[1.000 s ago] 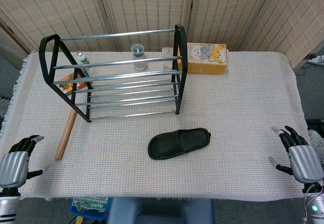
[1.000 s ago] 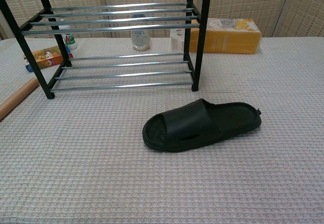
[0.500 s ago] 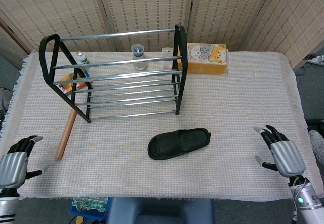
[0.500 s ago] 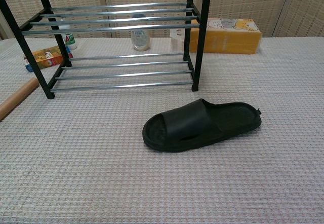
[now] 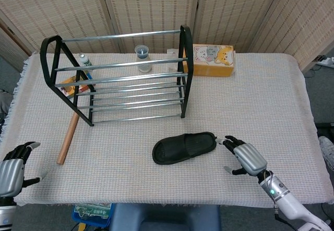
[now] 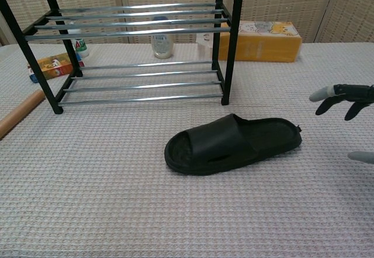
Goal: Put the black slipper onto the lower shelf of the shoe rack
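Your right hand (image 5: 245,157) hovers unclenched, fingers spread, just beside the black slipper (image 5: 184,147) near the tabletop's front edge. Your left hand (image 5: 12,166) sits empty, fingers apart, at the front-left corner.

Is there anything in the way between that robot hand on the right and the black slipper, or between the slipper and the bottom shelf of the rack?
Nothing visible blocks either path. The right hand hovers open just off the heel end of the black slipper, only bare cloth between them. Between the slipper and the lower shelf of the shoe rack lies only open tablecloth.
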`<state>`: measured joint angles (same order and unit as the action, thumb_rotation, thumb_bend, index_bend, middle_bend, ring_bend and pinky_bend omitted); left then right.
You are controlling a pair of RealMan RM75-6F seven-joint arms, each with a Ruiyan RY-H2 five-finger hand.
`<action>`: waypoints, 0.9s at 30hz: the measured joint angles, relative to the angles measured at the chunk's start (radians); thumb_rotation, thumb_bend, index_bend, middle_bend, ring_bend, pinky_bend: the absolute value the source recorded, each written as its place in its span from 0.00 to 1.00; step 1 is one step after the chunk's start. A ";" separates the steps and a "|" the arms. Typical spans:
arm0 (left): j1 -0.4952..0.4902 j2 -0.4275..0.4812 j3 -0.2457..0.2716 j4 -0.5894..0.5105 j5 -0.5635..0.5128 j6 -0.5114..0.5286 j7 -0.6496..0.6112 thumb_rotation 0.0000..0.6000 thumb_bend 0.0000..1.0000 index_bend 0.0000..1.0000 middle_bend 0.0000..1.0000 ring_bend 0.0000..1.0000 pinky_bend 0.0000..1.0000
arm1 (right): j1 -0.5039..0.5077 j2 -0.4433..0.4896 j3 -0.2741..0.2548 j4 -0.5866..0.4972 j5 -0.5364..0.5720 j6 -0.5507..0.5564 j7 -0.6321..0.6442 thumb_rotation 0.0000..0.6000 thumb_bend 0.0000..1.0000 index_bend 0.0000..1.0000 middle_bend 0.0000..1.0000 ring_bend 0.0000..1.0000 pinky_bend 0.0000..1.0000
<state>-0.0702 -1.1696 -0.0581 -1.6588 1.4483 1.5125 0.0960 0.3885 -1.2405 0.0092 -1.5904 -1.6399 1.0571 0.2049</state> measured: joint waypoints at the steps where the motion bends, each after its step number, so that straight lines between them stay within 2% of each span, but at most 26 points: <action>1: 0.002 0.000 0.001 0.002 0.001 0.001 -0.003 1.00 0.08 0.25 0.23 0.22 0.30 | 0.013 -0.012 -0.001 0.003 0.000 -0.016 0.013 1.00 0.27 0.10 0.20 0.14 0.25; 6: 0.009 -0.001 0.004 0.011 0.001 0.007 -0.015 1.00 0.08 0.25 0.23 0.22 0.30 | 0.080 -0.083 -0.005 0.031 -0.001 -0.088 0.074 1.00 0.27 0.10 0.20 0.14 0.25; 16: 0.022 0.003 0.006 0.029 -0.001 0.016 -0.039 1.00 0.08 0.25 0.23 0.22 0.30 | 0.173 -0.193 0.001 0.074 0.012 -0.173 0.081 1.00 0.27 0.10 0.20 0.14 0.25; 27: 0.036 0.011 0.006 0.039 -0.009 0.023 -0.051 1.00 0.08 0.25 0.23 0.22 0.30 | 0.298 -0.310 0.045 0.088 0.016 -0.240 0.075 1.00 0.27 0.10 0.20 0.14 0.25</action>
<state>-0.0343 -1.1587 -0.0517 -1.6203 1.4397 1.5355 0.0451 0.6864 -1.5507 0.0539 -1.5029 -1.6240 0.8175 0.2802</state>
